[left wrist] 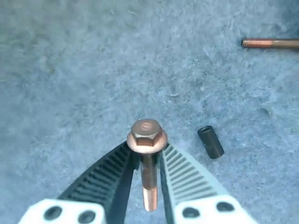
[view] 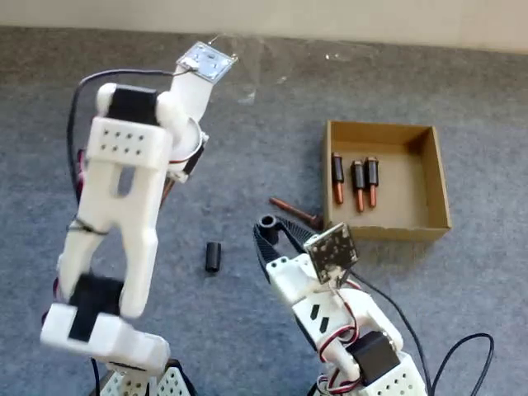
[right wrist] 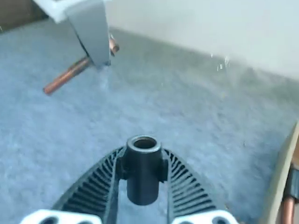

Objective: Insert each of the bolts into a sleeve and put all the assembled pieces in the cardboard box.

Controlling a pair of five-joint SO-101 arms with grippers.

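Between left pincer [left wrist: 148, 153] tips, a copper bolt [left wrist: 147, 135].

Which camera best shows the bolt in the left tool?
Left wrist view: the bolt is close, head to threaded tip. Right wrist view shows it distant, partly covered; in the high view an arm hides it.
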